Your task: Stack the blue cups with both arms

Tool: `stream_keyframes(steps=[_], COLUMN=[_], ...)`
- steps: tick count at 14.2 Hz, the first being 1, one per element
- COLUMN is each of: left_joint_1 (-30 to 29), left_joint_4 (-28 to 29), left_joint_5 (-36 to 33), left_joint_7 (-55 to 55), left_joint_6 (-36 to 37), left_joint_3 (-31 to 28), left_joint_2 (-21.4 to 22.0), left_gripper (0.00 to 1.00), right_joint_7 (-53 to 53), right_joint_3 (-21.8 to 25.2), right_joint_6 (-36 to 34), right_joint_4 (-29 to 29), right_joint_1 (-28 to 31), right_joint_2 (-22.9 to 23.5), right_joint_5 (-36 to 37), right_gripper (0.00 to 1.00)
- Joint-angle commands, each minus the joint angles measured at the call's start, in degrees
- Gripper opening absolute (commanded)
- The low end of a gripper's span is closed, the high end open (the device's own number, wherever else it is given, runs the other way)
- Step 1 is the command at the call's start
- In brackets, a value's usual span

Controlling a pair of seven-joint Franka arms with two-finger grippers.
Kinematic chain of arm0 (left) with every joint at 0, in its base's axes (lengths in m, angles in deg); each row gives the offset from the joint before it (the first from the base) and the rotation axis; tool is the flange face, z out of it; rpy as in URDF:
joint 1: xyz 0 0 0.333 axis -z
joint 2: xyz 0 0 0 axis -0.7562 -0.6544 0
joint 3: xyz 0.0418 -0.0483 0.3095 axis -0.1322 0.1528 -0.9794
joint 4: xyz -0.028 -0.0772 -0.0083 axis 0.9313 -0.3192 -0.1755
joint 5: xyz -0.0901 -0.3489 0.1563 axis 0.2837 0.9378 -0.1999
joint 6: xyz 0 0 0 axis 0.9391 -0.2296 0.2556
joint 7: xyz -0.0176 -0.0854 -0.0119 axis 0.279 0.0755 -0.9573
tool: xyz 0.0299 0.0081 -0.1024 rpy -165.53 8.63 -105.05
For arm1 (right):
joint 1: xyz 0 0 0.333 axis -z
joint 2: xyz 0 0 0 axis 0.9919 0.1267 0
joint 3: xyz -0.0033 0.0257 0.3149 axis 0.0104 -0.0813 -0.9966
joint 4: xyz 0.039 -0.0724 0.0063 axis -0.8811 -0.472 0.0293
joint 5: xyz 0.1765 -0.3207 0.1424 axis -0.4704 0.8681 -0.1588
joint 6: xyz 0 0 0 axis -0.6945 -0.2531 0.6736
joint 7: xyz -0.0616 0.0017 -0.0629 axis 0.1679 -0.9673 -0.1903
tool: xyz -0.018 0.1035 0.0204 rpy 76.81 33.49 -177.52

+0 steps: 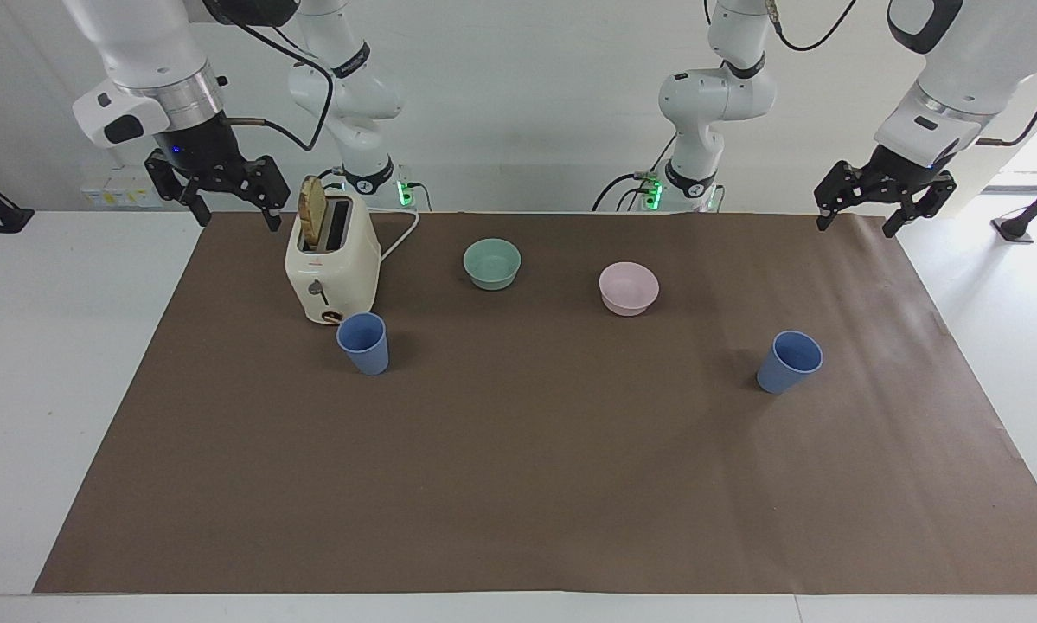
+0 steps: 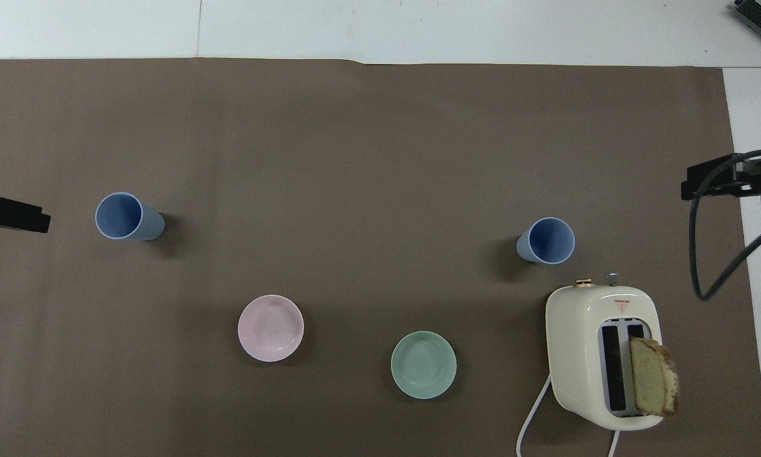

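Two small matte blue tapered plastic cups stand upright and well apart mid-table: one (image 1: pixel 363 343) just beside the cream toaster (image 1: pixel 331 260), the other (image 1: pixel 789 362) toward the left arm's edge. Both tools, left (image 1: pixel 859 219) and right (image 1: pixel 236 209), hang open and empty over the mat's two sides.

Reading the desk (image 1: pixel 51 389) as a clock with twelve pointing away from the robots, a mat (image 1: pixel 518 484) covered most of it. The toaster (image 1: pixel 331 264) stood at the right arm's end, a bread slice (image 1: pixel 311 210) upright in its slot. The first cup (image 1: pixel 364 343) stood at its twelve, just beside it. The first bowl (image 1: pixel 492 263) sat at the toaster's nine, the second bowl (image 1: pixel 629 288) at that bowl's ten. The second cup (image 1: pixel 789 362) stood at ten from the second bowl. The right tool (image 1: pixel 237 212) hung over the mat's edge beside the toaster, the left tool (image 1: pixel 855 221) over the mat's side at the left arm's end.
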Motion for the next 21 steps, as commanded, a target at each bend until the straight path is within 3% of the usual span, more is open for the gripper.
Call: stream_keyframes(steps=[1,21], left_joint_1=[0.71,0.01], left_joint_4=[0.3,0.48], left_joint_5=[0.55,0.38], left_joint_7=[0.24,0.77], left_joint_6=[0.99,0.91], left_joint_3=[-0.64,-0.82], left_joint_2=[0.84,0.93], left_gripper=[1.0,1.0], right_joint_7=[-0.64,-0.64], right_joint_3=[-0.27,-0.27], right_joint_6=[0.39,0.39], right_joint_4=[-0.97,-0.97], right_joint_1=[0.7,0.7], right_joint_2=[-0.64,-0.64], right_joint_5=[-1.49,-1.49], right_gripper=[1.0,1.0])
